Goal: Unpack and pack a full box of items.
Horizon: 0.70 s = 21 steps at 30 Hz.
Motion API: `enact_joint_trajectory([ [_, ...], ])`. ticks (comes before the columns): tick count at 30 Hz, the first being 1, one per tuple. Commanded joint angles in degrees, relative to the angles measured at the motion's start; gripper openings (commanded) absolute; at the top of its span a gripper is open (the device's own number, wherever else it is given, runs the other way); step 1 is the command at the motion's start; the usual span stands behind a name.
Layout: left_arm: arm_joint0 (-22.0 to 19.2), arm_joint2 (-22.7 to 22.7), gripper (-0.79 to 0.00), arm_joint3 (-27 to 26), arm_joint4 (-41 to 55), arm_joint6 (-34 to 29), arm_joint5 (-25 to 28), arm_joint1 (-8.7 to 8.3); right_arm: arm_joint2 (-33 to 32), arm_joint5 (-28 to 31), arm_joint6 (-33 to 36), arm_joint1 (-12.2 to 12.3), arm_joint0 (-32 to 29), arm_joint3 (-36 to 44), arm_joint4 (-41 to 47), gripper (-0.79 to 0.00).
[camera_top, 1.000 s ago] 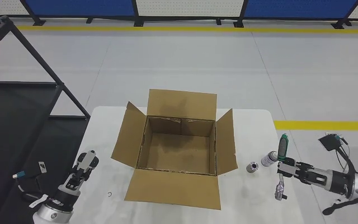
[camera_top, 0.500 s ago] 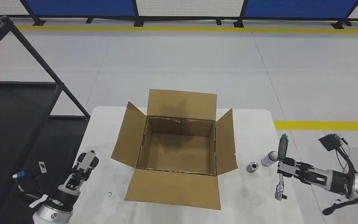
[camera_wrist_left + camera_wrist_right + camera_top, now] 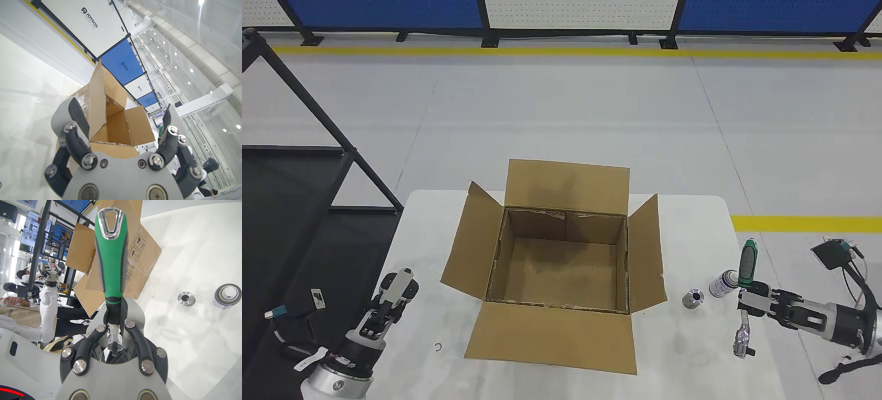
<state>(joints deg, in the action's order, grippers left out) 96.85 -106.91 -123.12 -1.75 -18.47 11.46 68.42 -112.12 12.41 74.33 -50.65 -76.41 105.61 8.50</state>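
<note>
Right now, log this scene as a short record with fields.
Box: open, flaps out, on the table; looks empty from the top view.
Right end effector: shut on the tool, right of the box.
Tool: green handle, metal head.
Can: upright on the table, right of the box.
Socket: beside the can, apart from it.
Left end effector: open, empty, left of the box.

The left gripper [image 3: 121, 110] has its dark-padded fingers [image 3: 78, 115] spread wide apart. Framed between them, farther off, a cardboard box [image 3: 115, 123] stands on the white table [image 3: 28, 117], its flaps [image 3: 97, 106] folded open.
</note>
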Motion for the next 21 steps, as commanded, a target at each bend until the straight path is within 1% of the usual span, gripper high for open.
enact_joint_trajectory([
  [1, 0.00, 0.00, 0.000, 0.00, 0.00, 0.00, 0.00, 0.00, 0.00, 0.00, 0.00, 0.00, 0.00, 0.00, 0.00, -0.785],
  [19, 0.00, 0.00, 0.000, 0.00, 0.00, 0.00, 0.00, 0.00, 0.00, 0.00, 0.00, 0.00, 0.00, 0.00, 0.00, -0.785],
  [21, 0.00, 0.00, 0.000, 0.00, 0.00, 0.00, 0.00, 0.00, 0.43, -0.17, -1.70, -0.06, -0.46, 0.24, 0.37, -0.785],
])
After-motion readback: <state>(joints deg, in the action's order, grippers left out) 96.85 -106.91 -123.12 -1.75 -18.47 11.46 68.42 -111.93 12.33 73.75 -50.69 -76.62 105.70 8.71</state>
